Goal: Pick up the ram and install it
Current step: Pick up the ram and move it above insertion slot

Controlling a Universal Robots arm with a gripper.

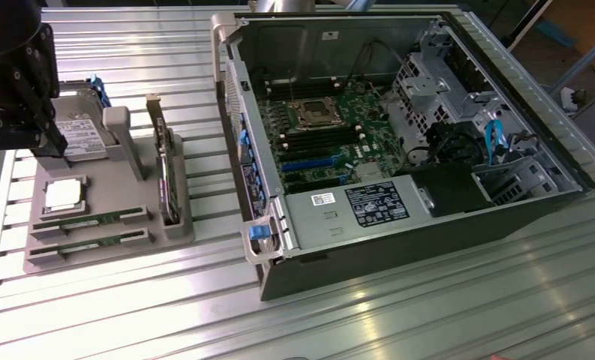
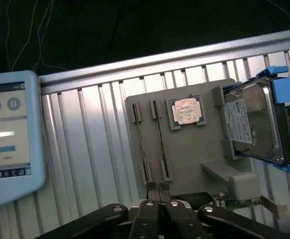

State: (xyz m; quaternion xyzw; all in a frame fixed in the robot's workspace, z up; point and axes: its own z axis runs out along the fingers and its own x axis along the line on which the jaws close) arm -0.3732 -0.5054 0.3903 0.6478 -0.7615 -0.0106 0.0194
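The open computer case (image 1: 398, 127) is boxy sheet steel. Well apart from it sits a grey moulded holder (image 1: 127, 256), where the ram (image 1: 89, 220), a thin green stick, stands slotted beside its twin (image 1: 85, 244). My gripper (image 2: 159, 211) hangs above, pressed together and empty. If I descend closed I'd jab the board, and its narrow edges could slip.

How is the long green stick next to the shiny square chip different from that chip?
The ram stick is long, thin and green; the processor chip is square and silver. The ram stick stands on its edge, held in slots at its ends; the processor chip lies flat in a shallow pocket. Both sit on the same grey holder tray.
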